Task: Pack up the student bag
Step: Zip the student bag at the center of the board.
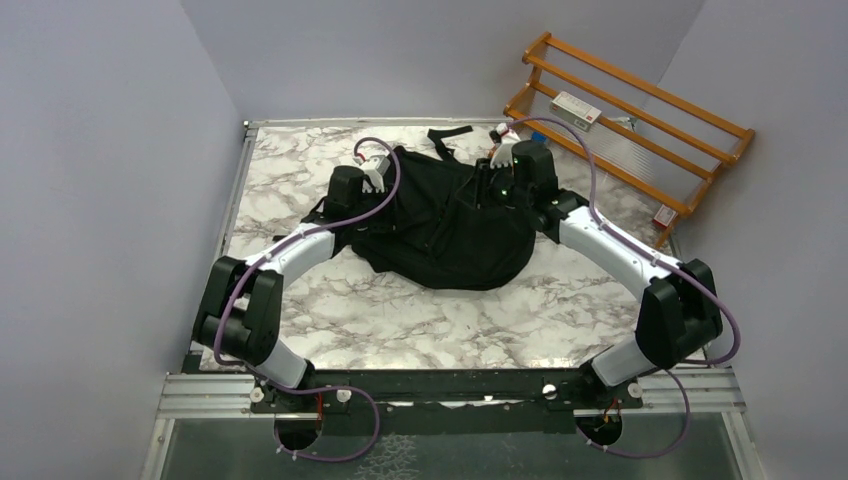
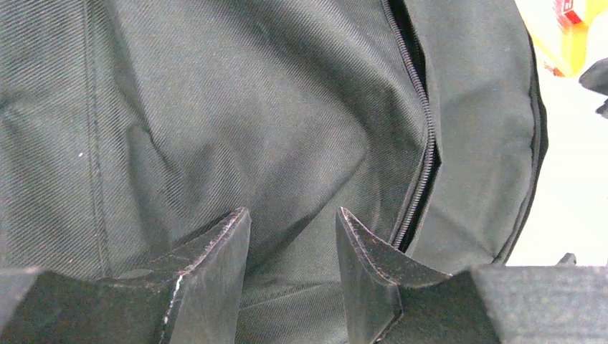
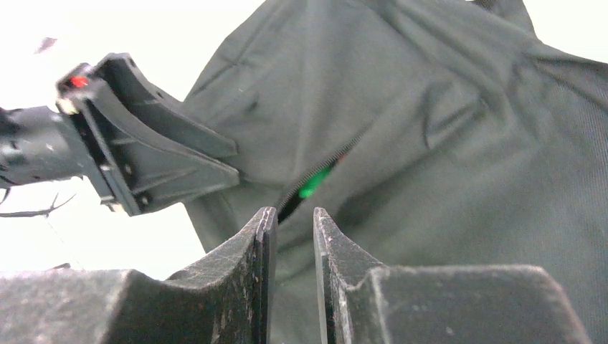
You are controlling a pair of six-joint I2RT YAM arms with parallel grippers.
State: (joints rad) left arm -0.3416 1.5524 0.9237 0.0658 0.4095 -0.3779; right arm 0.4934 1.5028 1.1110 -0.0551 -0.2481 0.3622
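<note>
From overhead: shows bag (image 1: 450,225) flat at far middle of table (image 1: 400,320), left gripper (image 1: 375,175) and right gripper (image 1: 503,155) poised over it, likely to spread the opening. At left wrist: jaws parted, empty, over fabric beside zip (image 2: 424,161). At right wrist: jaws barely apart, gripping nothing, aimed at zip gap with green glint (image 3: 313,185) inside, probably to widen it

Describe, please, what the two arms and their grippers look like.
Both the left arm and right arm have white curved links between bulky black joints, each trailed by a looping purple cable. The left gripper and right gripper carry black wedge-shaped fingers with scuffed edges.
</note>
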